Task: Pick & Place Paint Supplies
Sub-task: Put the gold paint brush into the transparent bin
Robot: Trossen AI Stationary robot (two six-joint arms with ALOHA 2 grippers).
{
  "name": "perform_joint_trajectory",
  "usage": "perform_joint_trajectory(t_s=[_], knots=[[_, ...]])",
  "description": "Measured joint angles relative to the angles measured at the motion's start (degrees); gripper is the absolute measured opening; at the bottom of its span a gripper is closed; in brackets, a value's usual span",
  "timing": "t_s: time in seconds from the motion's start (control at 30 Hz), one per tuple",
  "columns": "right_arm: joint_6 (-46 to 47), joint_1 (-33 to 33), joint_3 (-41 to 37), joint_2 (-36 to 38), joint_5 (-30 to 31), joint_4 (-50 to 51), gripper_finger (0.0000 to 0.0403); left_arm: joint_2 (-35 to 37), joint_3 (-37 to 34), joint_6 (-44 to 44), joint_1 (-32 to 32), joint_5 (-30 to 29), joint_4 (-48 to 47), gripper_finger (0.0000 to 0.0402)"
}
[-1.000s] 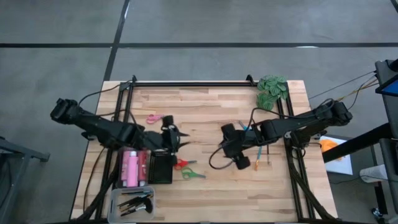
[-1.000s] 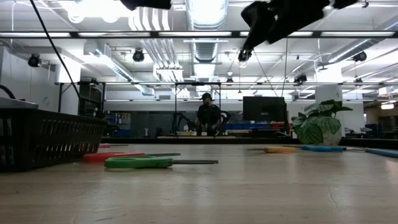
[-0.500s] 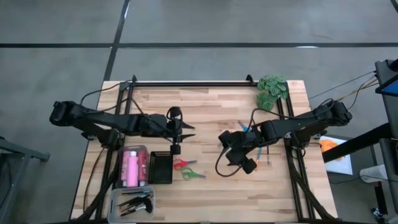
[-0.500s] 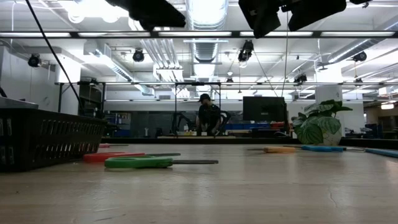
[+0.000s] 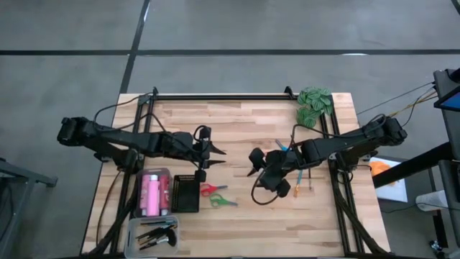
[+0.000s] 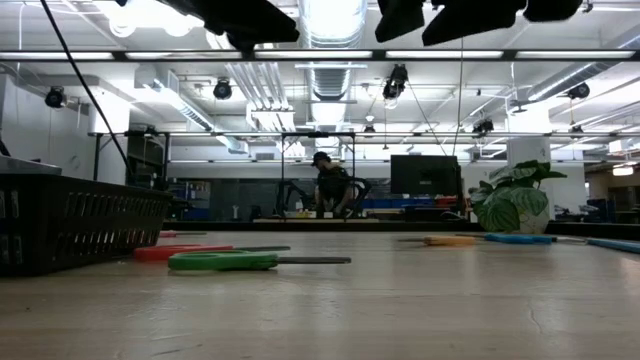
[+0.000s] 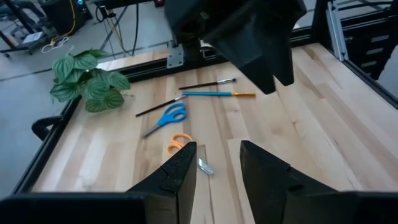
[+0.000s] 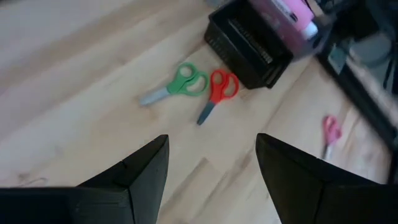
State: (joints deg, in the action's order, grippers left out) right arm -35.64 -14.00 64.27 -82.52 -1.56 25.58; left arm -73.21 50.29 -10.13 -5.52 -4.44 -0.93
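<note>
Landmark: black basket (image 5: 187, 193) sitting on table (image 5: 244, 223).
- Green scissors (image 5: 223, 201), red scissors (image 5: 209, 190): lying just beside basket, toward table middle.
- Pink bottles (image 5: 152, 194): lying in tray on basket's other side.
- Left gripper (image 5: 214, 152): hovering just beyond basket, fingers (image 7: 180, 171) parted, holding nothing.
- Right gripper (image 5: 253, 162): hovering farther across, past scissors, fingers (image 8: 146, 168) standing wide, empty.
- Blue scissors (image 7: 166, 118), orange scissors (image 7: 180, 143), brushes (image 7: 217, 94): lying well apart from basket.

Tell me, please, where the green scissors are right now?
In the high view, the green scissors lie left of centre, just beside the red scissors.
</note>
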Motion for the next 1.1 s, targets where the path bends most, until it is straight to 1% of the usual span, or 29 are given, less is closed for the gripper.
perform_joint_trajectory(t_s=[0.07, 0.17, 0.2, 0.33, 0.47, 0.53, 0.67, 0.87, 1.03, 1.1], knots=[[5.8, -0.1, 0.0, 0.0, 0.0, -0.4, 0.0239, 0.0, 0.0, 0.0, 0.0, 0.0, 0.0, 0.0124], [7.6, 0.0, 0.0, 0.0, 0.0, -2.9, 0.0239, 0.0, 0.0, 0.0, 0.0, 0.0, -0.2, 0.0124], [9.8, 0.0, 0.0, 0.0, 0.0, -3.9, 0.0239, 0.0, 0.0, 0.0, 0.0, 0.0, -0.3, 0.0124], [21.6, 0.0, 0.0, 0.0, 0.0, -5.3, 0.0239, 0.0, 0.0, 0.0, 0.0, 0.0, -1.4, 0.0124], [30.2, 0.0, 0.1, 0.0, 0.0, -5.4, 0.0239, 0.0, 0.0, 0.0, 0.0, 0.0, -2.5, 0.0124], [32.0, 0.0, 0.1, 0.0, 0.0, -5.4, 0.0239, 0.0, 0.0, 0.0, 0.0, 0.0, -2.5, 0.0124], [30.9, 0.0, 0.1, 0.0, 0.1, -5.6, 0.0239, 0.0, 0.0, 0.1, 0.0, 0.0, -2.8, 0.0124], [34.2, 0.0, 0.1, 0.0, 0.0, -5.0, 0.0239, 0.0, 0.0, 0.1, 0.0, 0.0, -2.8, 0.0124], [44.2, 0.0, 0.1, 0.0, 0.0, -5.0, 0.0239, 0.0, 0.0, 0.1, 0.0, 0.0, -2.7, 0.0124], [46.6, 0.0, 0.1, 0.0, 0.1, -5.0, 0.0239, 0.0, 0.0, 0.1, 0.0, -0.8, -2.3, 0.0124]])
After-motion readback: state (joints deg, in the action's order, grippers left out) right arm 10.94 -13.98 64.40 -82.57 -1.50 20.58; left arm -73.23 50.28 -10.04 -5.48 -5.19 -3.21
